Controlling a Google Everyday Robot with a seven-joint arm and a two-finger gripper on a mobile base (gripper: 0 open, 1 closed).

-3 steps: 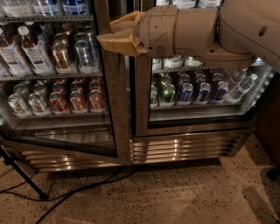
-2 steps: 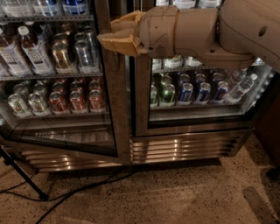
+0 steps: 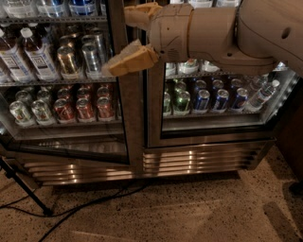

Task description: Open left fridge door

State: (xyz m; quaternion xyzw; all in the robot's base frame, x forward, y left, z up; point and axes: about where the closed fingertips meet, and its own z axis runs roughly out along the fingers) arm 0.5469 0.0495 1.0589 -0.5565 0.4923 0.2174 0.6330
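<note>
Hand (image 3: pixel 117 41) is up high in front of the fridge (image 3: pixel 199 160), right over the inner steel stile of the left fridge door (image 3: pixel 133 127), next to the seam with the right door (image 3: pixel 155 118). Fingers are spread wide, nothing between them: upper finger (image 3: pixel 142 13) sits near the top edge of view, lower finger (image 3: pixel 132 61) angles down-left with its tip over the left door's glass edge. Both tips point left. I can't tell whether either finger touches the frame, and I can't make out the bar handle from here. The arm (image 3: pixel 265 33) comes in from the upper right and covers the top of the right door. The left door's bottom rail runs at a slant against the louvred grille under it; I can't tell whether it's cracked open or that's just the view angle. Through the left glass: bottles (image 3: pixel 33 56) and tall cans on the upper shelf, red cans (image 3: pixel 75 108) on the lower shelf. Through the right glass: blue and silver cans (image 3: pixel 213 99), a water bottle (image 3: pixel 262 94) leaning at the far right. On the speckled floor (image 3: pixel 189 212), a black cable (image 3: pixel 85 208) and a black stand leg (image 3: pixel 23 186) at lower left.
</note>
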